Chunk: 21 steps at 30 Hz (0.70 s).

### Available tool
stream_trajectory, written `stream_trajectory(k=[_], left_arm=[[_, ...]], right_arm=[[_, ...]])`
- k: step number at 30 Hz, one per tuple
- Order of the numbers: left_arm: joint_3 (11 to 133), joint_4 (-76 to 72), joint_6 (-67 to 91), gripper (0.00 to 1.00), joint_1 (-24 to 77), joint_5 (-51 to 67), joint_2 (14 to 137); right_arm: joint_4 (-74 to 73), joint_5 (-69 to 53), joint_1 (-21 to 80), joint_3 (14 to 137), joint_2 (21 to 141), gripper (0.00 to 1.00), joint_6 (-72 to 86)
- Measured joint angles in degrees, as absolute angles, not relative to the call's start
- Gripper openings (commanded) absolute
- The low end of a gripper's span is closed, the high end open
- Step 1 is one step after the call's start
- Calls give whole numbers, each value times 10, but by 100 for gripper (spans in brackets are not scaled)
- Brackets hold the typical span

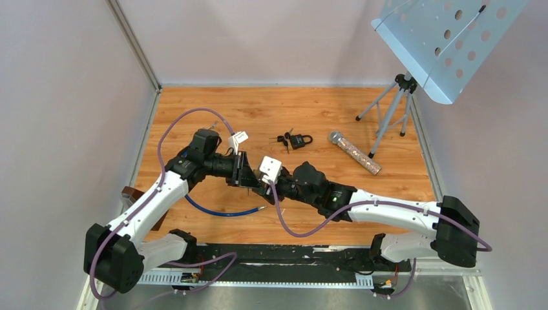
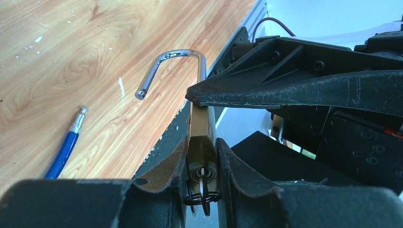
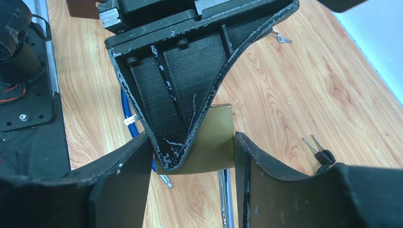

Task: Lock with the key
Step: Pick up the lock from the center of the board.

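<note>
1. Left end effector (image 2: pixel 202 148) is nearest to its camera. Its two fingers are clamped on the broad faces of a brass padlock (image 2: pixel 201 126).
2. The shackle (image 2: pixel 178 53) is open. One leg sits in the body, and the free end hangs in the air toward 9 o'clock, above the desk (image 2: pixel 57 52).
3. Dark rings (image 2: pixel 202 194) hang at the lower end of the padlock, between the fingers. I cannot make out a key on them.
4. The right end effector (image 3: pixel 192 142) stands with its fingers apart, one on each narrow side of the padlock. The finger at 3 o'clock touches the brass edge. The other side is hidden behind the left finger, so I cannot tell if the grip is closed.
5. In the left wrist view one right finger (image 2: pixel 294 90) lies across the top of the body, just under the shackle.
6. In the top view both arms meet near the middle of the desk and hold the padlock above it.
7. A blue cable (image 1: pixel 220 210) lies at 7 o'clock from that point.
8. A second padlock (image 1: pixel 300 139) lies at 1 o'clock, with black-headed keys (image 3: pixel 323 155) touching it.
9. A microphone (image 1: pixel 354 152) lies at 3 o'clock from the second padlock.
10. A music stand (image 1: pixel 446 45) is in the far right corner, at 2 o'clock.
11. A white tag (image 1: pixel 238 137) sits at 12 o'clock, just beside the left wrist.
</note>
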<state>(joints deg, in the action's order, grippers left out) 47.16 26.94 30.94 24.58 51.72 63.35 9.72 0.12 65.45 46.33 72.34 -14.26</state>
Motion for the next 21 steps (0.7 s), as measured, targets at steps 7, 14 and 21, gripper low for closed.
stream_trajectory(k=[7,14,21], left_arm=[[472,268,314,0,243,511,634],[471,248,347,0,228,483,618],[474,228,369,0,217,464,592]], right_arm=[[86,-3,653,474,732,57,-135],[86,-2,643,474,722,84,-83],[107,-13,594,390,581,82,10]])
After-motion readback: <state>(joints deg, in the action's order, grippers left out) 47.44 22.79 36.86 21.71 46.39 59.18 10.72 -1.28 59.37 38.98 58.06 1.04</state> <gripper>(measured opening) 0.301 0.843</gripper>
